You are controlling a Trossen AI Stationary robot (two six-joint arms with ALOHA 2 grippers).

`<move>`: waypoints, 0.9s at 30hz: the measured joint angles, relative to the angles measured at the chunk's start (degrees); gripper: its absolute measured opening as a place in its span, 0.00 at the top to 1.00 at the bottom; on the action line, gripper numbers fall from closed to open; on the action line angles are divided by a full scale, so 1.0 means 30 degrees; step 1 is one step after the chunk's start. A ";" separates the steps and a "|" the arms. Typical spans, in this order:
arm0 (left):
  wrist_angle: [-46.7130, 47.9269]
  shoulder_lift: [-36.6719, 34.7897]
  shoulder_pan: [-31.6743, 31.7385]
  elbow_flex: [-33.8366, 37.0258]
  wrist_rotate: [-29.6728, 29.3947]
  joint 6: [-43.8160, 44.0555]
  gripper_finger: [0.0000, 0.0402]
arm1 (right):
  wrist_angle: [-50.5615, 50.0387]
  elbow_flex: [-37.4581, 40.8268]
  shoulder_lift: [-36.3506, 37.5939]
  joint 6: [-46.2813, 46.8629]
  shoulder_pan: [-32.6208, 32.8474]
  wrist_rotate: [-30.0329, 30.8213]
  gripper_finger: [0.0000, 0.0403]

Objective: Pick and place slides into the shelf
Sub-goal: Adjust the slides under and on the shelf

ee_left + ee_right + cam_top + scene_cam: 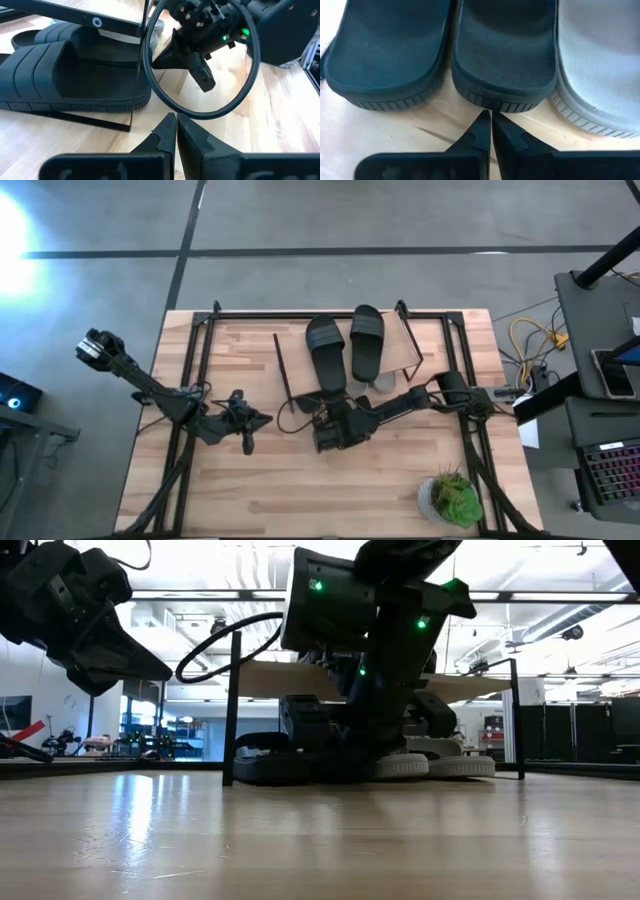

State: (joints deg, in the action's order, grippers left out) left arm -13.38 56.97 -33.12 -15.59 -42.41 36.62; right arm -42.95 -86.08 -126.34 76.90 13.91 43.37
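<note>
Two black slides [325, 350] [367, 340] lie on the plank top of the shelf [405, 345]. Under it, soles on the table, lie more slides: a black one [385, 50], a middle black one [505, 55] and two light grey ones [600, 65]. My right gripper [487, 120] [330, 432] is shut, slanting down in front of the shelf, its tips at the middle black slide's near end. My left gripper [175, 125] [250, 420] is shut and hangs to the left of the shelf, holding nothing. My right gripper has its shut fingertips at the ribbed sole rim [495, 106] of the middle black slide's near end, coming slanting down from the table's near side. The slide lies flat on the table. Whether the tips touch the rim, I cannot tell.
A thin black shelf leg [231, 710] stands at the shelf's left front. A black cable loop [200, 107] hangs off the right arm between both grippers. A potted green plant [455, 498] stands at the near right. Bare wood [300, 490] lies along the near side.
</note>
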 joint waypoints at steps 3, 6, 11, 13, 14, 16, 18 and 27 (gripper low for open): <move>0.0166 0.0000 0.0000 0.0007 0.0023 0.0044 1.00 | 0.0156 0.0007 0.0000 -0.0325 -0.0102 0.0154 0.98; 0.0190 0.0000 0.0000 0.0007 0.0040 0.0047 1.00 | 0.0079 0.0019 0.0014 -0.0372 -0.0041 -0.0910 0.98; 0.0208 0.0000 0.0000 0.0007 0.0051 0.0095 1.00 | -0.0784 0.0019 0.0390 0.1527 0.1582 -0.1582 0.98; 0.0234 0.0000 0.0000 -0.0019 0.0055 0.0160 1.00 | -0.2062 0.0019 0.0940 0.3637 0.2519 -0.1585 0.98; 0.0257 0.0005 0.0000 -0.0073 0.0074 0.0160 1.00 | -0.2901 0.0019 0.1303 0.4900 0.2976 -0.1501 0.98; 0.0175 0.0007 0.0000 -0.0226 0.0097 0.0168 1.00 | -0.5055 0.0019 0.2070 0.7855 0.3943 -0.0673 0.98; 0.0122 0.0000 0.0000 -0.0316 0.0102 0.0161 1.00 | -0.7724 0.0019 0.2960 1.0906 0.4706 -0.0009 0.98; 0.0107 0.0000 0.0007 -0.0328 0.0109 0.0161 1.00 | -1.2934 0.0437 0.6787 1.4013 0.3907 0.1999 0.98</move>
State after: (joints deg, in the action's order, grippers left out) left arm -13.06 56.97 -33.10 -16.58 -42.09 37.10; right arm -81.76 -84.76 -105.98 118.94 25.63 49.36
